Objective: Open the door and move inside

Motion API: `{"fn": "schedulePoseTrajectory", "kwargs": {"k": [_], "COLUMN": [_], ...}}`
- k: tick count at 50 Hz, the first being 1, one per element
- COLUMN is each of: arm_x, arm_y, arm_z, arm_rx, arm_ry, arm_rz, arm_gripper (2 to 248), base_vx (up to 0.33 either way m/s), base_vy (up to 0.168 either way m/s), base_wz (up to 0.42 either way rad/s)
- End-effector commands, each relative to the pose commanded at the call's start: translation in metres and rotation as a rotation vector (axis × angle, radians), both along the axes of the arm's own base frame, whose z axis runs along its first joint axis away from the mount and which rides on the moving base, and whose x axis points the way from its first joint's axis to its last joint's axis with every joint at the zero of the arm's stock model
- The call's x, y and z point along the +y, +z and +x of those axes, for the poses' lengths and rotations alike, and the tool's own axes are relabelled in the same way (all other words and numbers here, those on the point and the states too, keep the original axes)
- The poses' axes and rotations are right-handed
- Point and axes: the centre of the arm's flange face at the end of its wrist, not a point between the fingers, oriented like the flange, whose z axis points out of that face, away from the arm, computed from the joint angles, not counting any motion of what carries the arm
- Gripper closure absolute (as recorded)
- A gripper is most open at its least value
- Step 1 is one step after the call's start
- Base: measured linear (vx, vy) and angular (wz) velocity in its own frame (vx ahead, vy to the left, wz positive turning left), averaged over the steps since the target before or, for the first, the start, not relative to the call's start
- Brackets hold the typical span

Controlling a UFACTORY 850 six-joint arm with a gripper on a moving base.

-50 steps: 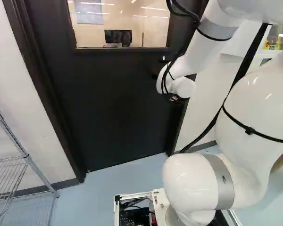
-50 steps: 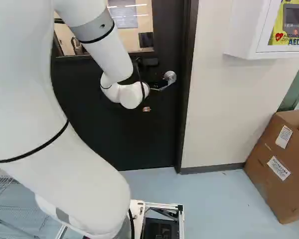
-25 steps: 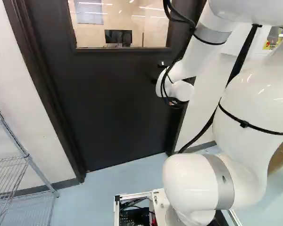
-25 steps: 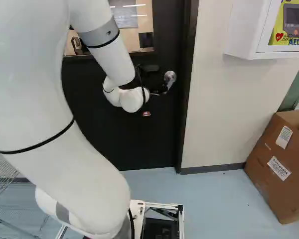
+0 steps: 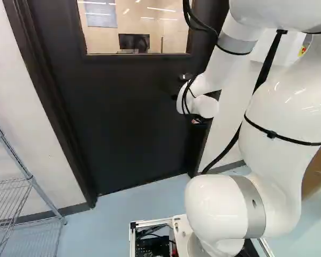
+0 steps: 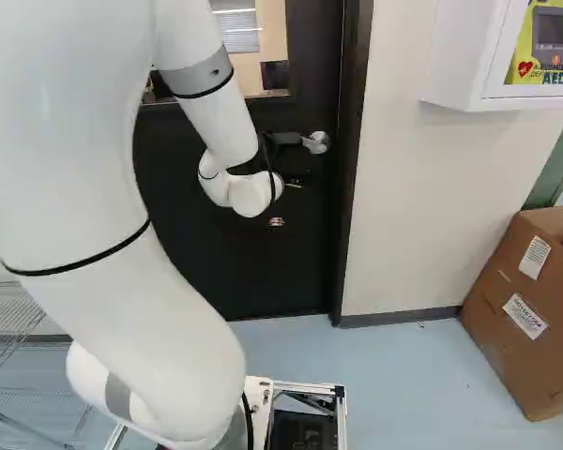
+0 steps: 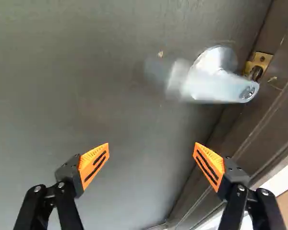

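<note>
We hold our claw (image 6: pixel 298 178) wide open at the upper middle of the right base view; the metal handle (image 6: pixel 318 142) on the door (image 5: pixel 134 123) sits just above it, ahead of both fingers, untouched.

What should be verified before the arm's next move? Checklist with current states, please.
1. Gripper open, ready to take the handle: ok.
2. Handle between the gripper's fingers: not ok; it is ahead of them, untouched by them.
3. Door open enough to drive through: not ok; it fills its frame.
4. Door unlatched: cannot tell.
5. Cardboard box out of the doorway: ok; it stands beyond the frame, by the wall.
</note>
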Motion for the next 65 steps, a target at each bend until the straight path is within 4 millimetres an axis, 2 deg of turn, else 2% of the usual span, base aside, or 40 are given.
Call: {"fn": "schedulePoseTrajectory", "kwargs": {"k": [18,47,65], "arm_x": [-0.003,-0.013,-0.013], "arm_y": [-0.001,-0.004,-0.005], "arm_z": [0.006,0.030,0.052], "arm_rx": [-0.004,-0.010,-0.010], "arm_ry": [-0.057,-0.247,-0.261], "arm_rz": [0.030,0.137,0.150], "arm_gripper": [3,3,3], "base_vx": [0.000,0.000,0.000], "base_vy": [0.000,0.000,0.000], "base_wz": [0.000,0.000,0.000]}}
